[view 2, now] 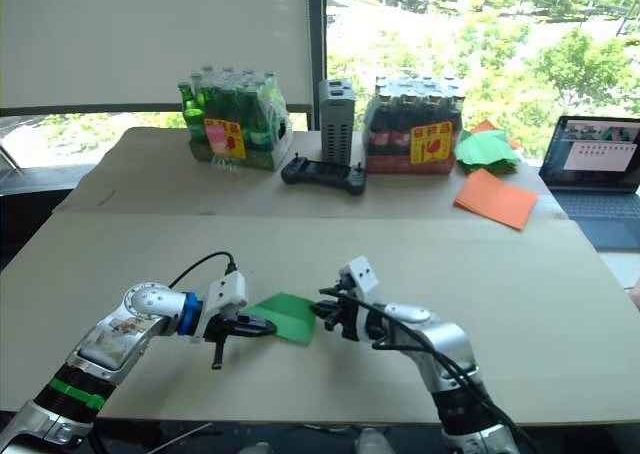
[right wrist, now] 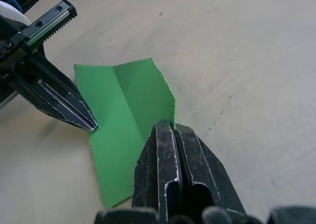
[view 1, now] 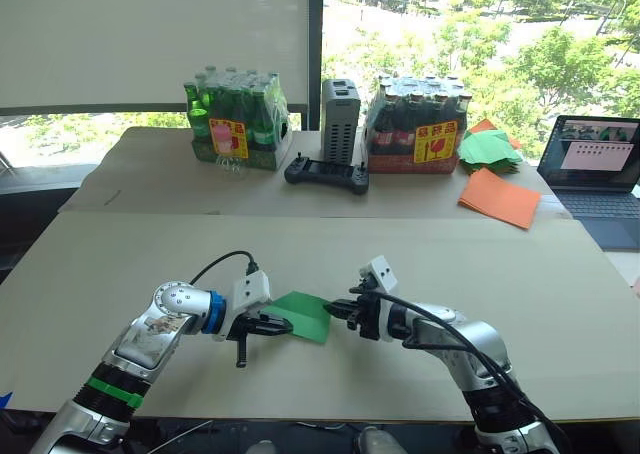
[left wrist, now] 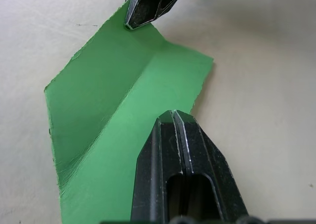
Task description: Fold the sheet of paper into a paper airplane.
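The sheet of paper is bright green, with one raised crease running across it. It lies on the beige table near the front, between my two grippers. My left gripper is shut, its tips pinched at the paper's left edge. From the other side, my right gripper is shut on the right edge, close to the end of the crease. The fingertips face each other across the sheet, which is partly folded and not a dart shape.
At the back stand a pack of green bottles, a grey box, a black controller and a pack of dark bottles. A heap of green folded papers, orange paper and a laptop are back right.
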### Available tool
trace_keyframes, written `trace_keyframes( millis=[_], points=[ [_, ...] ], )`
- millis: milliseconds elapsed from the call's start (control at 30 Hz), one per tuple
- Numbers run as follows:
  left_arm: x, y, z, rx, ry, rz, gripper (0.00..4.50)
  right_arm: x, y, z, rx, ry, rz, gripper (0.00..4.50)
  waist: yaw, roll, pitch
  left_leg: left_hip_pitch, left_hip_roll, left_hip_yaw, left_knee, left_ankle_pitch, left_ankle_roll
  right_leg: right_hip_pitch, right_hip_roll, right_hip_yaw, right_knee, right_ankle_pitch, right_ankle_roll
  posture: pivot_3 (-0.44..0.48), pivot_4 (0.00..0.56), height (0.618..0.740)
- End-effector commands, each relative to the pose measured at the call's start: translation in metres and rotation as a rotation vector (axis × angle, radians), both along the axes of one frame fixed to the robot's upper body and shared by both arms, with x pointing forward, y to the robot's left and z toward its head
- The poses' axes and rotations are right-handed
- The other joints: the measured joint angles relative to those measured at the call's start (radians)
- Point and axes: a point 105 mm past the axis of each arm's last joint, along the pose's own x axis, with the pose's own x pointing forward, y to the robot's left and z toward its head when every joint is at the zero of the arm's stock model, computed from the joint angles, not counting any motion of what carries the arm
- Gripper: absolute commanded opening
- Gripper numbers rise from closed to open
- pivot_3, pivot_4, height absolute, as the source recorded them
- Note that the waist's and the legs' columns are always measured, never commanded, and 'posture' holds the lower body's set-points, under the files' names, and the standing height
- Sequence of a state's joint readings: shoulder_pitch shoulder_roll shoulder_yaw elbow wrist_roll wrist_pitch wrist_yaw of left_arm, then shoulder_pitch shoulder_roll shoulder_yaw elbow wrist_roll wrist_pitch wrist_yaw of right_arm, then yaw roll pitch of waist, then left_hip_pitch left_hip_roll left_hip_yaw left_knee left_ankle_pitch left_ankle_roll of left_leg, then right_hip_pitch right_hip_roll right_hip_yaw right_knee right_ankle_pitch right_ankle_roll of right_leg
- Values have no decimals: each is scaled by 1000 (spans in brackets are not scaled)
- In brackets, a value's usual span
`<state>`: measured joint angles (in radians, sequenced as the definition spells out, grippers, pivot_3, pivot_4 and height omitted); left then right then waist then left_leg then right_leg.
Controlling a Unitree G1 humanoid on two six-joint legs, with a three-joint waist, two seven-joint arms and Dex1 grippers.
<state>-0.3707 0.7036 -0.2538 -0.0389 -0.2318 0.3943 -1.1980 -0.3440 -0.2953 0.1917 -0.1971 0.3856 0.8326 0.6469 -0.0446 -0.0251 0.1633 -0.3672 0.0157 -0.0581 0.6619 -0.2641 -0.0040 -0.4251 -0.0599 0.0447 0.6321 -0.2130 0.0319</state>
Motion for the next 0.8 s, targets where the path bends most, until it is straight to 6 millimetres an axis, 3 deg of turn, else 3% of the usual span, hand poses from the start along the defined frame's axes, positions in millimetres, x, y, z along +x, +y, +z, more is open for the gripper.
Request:
trace_keyframes(
  millis=[33,233,467,700,800],
  points=[
    [0,1,1,10,-16,-7,0,-10,10,22,23,-164,72,22,0,0,0,0,0,0,0,0,0,0,0,0,0,0,0,0,150,740],
    [-4,7,-8,19,21,-1,0,-25,16,23,-67,-406,171,22,0,0,0,0,0,0,0,0,0,0,0,0,0,0,0,0,150,740],
    [-3,11,-13,21,33,18,0,-36,18,2,-292,-716,330,22,-1,0,0,2,0,1,0,0,0,1,0,0,0,0,0,0,150,740],
    [1,20,-13,25,30,54,0,-39,16,-16,-410,-847,423,22,-1,0,0,3,0,1,0,0,0,2,0,1,0,0,0,0,150,740],
    [2,25,-9,24,24,72,0,-35,12,-30,-480,-818,435,22,-1,0,0,3,0,1,0,0,0,2,0,1,0,0,0,0,150,740]
  ],
)
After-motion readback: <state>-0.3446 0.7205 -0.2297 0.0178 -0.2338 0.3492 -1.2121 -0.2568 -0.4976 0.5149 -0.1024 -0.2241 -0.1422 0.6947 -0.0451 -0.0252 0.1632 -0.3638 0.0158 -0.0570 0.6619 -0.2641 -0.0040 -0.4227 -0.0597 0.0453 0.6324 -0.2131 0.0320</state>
